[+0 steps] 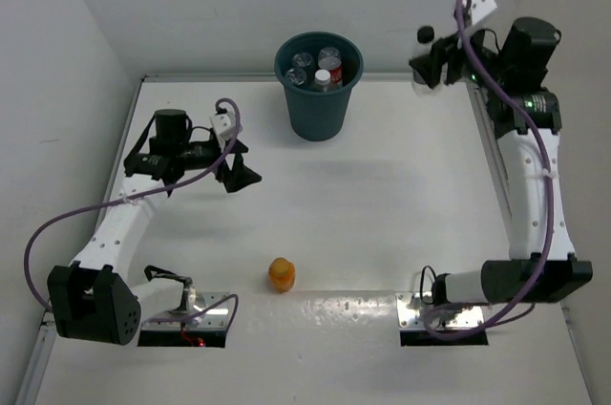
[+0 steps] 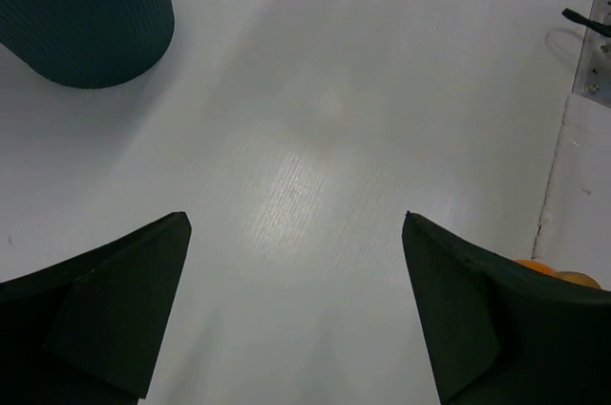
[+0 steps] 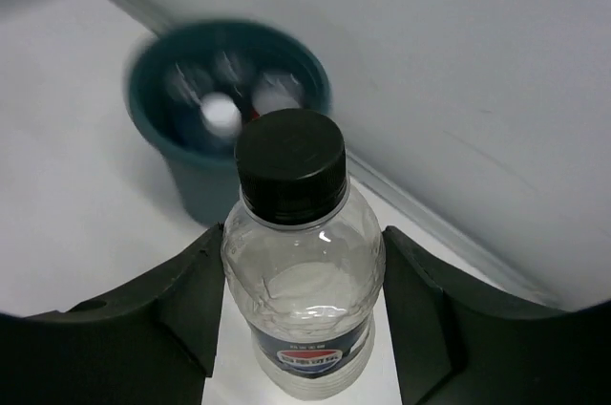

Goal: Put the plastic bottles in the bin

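My right claw (image 3: 305,329) is clamped on a clear black-capped bottle (image 3: 304,262) with a blue label. In the top view it sits at the upper right, to the right of the bin (image 1: 318,114) and apart from it. The bin stands at upper centre on the tabletop (image 1: 382,214), with several bottles (image 1: 322,69) inside. My left claw (image 2: 296,309) hangs with its fingers wide apart over bare tabletop at mid-left. The stubby orange bottle (image 1: 281,274) stands alone at lower centre.
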